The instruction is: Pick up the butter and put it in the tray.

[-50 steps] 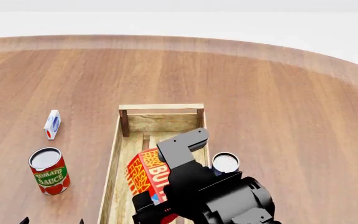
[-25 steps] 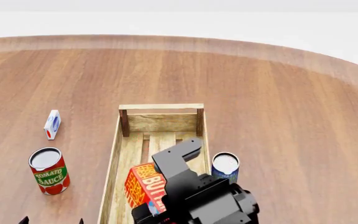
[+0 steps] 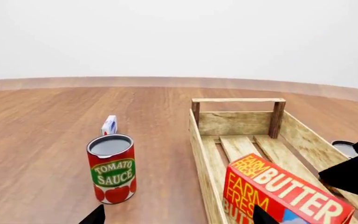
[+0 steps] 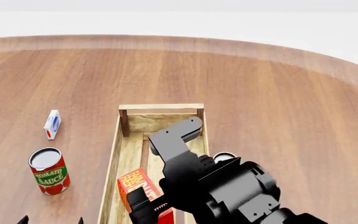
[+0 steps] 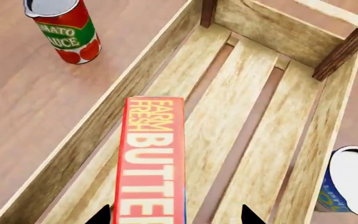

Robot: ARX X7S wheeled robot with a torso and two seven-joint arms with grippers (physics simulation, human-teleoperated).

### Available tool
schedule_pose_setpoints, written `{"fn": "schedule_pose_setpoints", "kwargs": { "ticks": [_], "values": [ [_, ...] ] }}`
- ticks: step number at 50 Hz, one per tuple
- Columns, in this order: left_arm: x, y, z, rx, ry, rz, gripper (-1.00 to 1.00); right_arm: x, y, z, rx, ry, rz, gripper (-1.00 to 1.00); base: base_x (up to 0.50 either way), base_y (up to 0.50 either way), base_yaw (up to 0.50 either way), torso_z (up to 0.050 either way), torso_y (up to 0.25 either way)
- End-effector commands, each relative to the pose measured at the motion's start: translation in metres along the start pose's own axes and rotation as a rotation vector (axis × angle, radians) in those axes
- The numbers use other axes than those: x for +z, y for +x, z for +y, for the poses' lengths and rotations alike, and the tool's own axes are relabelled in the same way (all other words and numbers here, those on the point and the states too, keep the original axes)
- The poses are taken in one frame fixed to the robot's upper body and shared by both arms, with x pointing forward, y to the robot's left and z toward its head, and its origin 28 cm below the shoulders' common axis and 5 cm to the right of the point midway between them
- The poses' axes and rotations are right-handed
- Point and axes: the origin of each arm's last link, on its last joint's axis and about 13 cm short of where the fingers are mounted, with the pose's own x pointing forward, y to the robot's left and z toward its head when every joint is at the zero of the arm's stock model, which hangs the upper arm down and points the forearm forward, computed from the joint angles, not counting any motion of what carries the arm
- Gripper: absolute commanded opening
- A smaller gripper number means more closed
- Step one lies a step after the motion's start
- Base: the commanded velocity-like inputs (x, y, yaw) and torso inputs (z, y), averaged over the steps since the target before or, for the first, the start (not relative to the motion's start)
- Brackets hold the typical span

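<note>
The wide brown desk [image 4: 278,93] carries everything, and on it the tray [image 4: 112,158] lies with its long axis running away from the robot, its far end wall closing the crate. The right arm reaches over the tray from the near side, and the right pincer [image 5: 174,215] has its tips on both sides of the butter [image 5: 153,158], but I judge it is open and has let go of the carton. The butter is inside the tray's outline, toward the wall on the left arm's side, and its long axis lies at a slant to the slats. It already touches the slats. This relation matters most for the coming move: the carton lies straight ahead of the right pincer and at an angle to the tray, already down in it and let go, so only the arm should need to withdraw. The left pincer [image 3: 175,214] hangs wide and empty near the tomato sauce can [image 3: 112,168], outside the tray
</note>
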Motion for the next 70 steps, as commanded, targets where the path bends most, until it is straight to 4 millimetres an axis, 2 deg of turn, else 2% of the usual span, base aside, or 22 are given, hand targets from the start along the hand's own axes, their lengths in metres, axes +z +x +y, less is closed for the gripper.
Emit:
{"fn": "schedule_pose_setpoints", "kwargs": {
  "ticks": [1, 9, 11, 16, 18, 22, 24, 26, 28, 30, 34, 40, 47, 52, 70],
  "values": [
    [0.000, 0.001, 0.000, 0.002, -0.003, 0.003, 1.00, 0.025, -0.077, 0.004, -0.060, -0.076, -0.097, 1.00, 0.00, 0.00, 0.00, 0.000, 0.000],
    [0.000, 0.001, 0.001, 0.007, -0.007, 0.002, 1.00, 0.030, -0.113, 0.008, -0.088, -0.094, -0.174, 1.00, 0.00, 0.00, 0.00, 0.000, 0.000],
    [0.001, 0.001, 0.002, 0.008, -0.009, 0.000, 1.00, 0.021, -0.124, 0.012, -0.098, -0.113, -0.239, 1.00, 0.00, 0.00, 0.00, 0.000, 0.000],
    [0.002, 0.001, 0.003, 0.012, -0.012, -0.005, 1.00, -0.005, -0.131, 0.015, -0.133, -0.058, -0.377, 1.00, 0.00, 0.00, 0.00, 0.000, 0.000],
    [0.003, 0.001, 0.003, 0.015, -0.013, -0.008, 1.00, -0.015, -0.129, 0.014, -0.314, -0.066, -0.498, 1.00, 0.00, 0.00, 0.00, 0.000, 0.000],
    [0.007, -0.001, 0.005, 0.017, -0.018, -0.021, 1.00, -0.052, -0.126, 0.023, -0.392, -0.023, -0.694, 1.00, 0.00, 0.00, 0.00, 0.000, 0.000],
    [0.007, -0.001, 0.006, 0.021, -0.016, -0.029, 1.00, -0.081, -0.117, 0.028, -0.444, 0.029, -0.795, 1.00, 0.00, 0.00, 0.00, 0.000, 0.000],
    [0.009, -0.003, 0.006, 0.018, -0.020, -0.037, 1.00, -0.093, -0.115, 0.031, -0.507, 0.046, -0.833, 1.00, 0.00, 0.00, 0.00, 0.000, 0.000],
    [0.010, -0.004, 0.006, 0.021, -0.010, -0.051, 1.00, -0.113, -0.110, 0.037, -0.598, 0.093, -0.940, 1.00, 0.00, 0.00, 0.00, 0.000, 0.000],
    [0.011, -0.005, 0.006, 0.022, -0.009, -0.055, 1.00, -0.124, -0.105, 0.038, -0.638, 0.119, -0.968, 1.00, 0.00, 0.00, 0.00, 0.000, 0.000],
    [0.012, -0.005, 0.007, 0.023, -0.006, -0.057, 1.00, -0.133, -0.102, 0.039, -0.668, 0.163, -0.992, 1.00, 0.00, 0.00, 0.00, 0.000, 0.000],
    [0.015, -0.005, 0.007, 0.034, 0.004, -0.072, 1.00, -0.158, -0.091, 0.047, -0.692, 0.182, -0.931, 1.00, 0.00, 0.00, 0.00, 0.000, 0.000],
    [0.015, -0.006, 0.006, 0.035, 0.019, -0.085, 1.00, -0.173, -0.091, 0.055, -0.677, 0.199, -0.923, 1.00, 0.00, 0.00, 0.00, 0.000, 0.000],
    [0.016, -0.008, 0.007, 0.040, 0.023, -0.096, 1.00, -0.175, -0.096, 0.059, -0.676, 0.183, -0.947, 1.00, 0.00, 0.00, 0.00, 0.000, 0.000],
    [0.015, -0.010, 0.006, 0.048, 0.033, -0.108, 1.00, -0.177, -0.092, 0.057, -0.683, 0.177, -0.928, 1.00, 0.00, 0.00, 0.00, 0.000, 0.000]
  ]
}}
